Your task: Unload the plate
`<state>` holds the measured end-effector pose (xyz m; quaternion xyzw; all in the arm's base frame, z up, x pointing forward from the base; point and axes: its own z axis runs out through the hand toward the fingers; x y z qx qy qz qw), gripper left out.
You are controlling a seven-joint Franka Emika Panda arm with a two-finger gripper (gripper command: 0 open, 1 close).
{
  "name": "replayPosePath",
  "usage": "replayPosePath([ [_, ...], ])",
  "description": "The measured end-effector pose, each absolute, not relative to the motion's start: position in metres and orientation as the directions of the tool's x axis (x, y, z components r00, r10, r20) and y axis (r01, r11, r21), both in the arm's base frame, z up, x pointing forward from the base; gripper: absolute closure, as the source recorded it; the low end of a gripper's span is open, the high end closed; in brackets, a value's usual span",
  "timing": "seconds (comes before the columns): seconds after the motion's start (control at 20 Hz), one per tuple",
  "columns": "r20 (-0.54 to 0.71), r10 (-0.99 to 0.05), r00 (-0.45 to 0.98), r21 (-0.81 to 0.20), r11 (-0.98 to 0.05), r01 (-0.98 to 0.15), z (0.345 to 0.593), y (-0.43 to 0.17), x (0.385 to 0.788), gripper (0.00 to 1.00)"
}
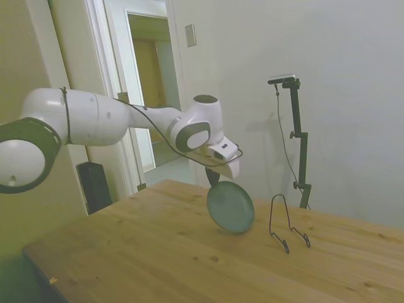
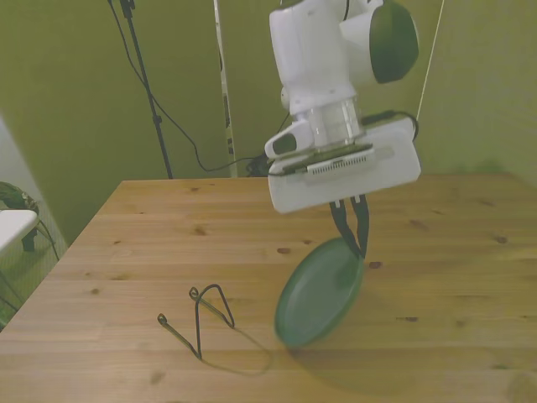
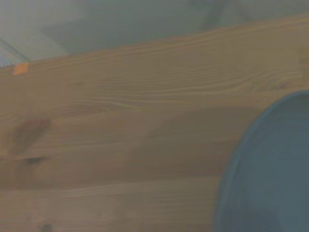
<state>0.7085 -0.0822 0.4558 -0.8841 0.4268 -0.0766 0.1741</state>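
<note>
The round dark teal-green plate (image 1: 231, 207) (image 2: 320, 293) hangs tilted on edge, its lower rim at or just above the wooden table (image 2: 151, 252). My gripper (image 2: 353, 236) (image 1: 214, 177) is shut on the plate's upper rim, dark fingers pinching it from above. In the wrist view a blurred arc of the plate (image 3: 270, 169) fills one corner over the wood grain. The thin black wire stand (image 2: 200, 317) (image 1: 287, 226) sits empty, beside the plate toward the front view's left, a short gap apart.
The table's edge (image 1: 38, 265) runs near the side view's lower left. Bare wood lies around the plate and stand. A doorway (image 1: 151, 95) and a dark box (image 1: 95, 183) stand behind the table.
</note>
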Motion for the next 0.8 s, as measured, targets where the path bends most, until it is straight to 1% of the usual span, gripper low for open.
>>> replayPosePath([
  [0.45,-0.06,-0.768,0.638,-0.328,-0.588,-0.739,0.4,-0.062,0.736,1.0],
  [0.6,-0.053,-0.767,0.639,-0.304,-0.597,-0.742,0.388,-0.067,0.738,1.0],
  [0.65,-0.052,-0.767,0.639,-0.298,-0.599,-0.743,0.386,-0.069,0.738,0.0],
  [0.8,-0.048,-0.769,0.637,-0.292,-0.599,-0.746,0.384,-0.073,0.738,0.0],
])
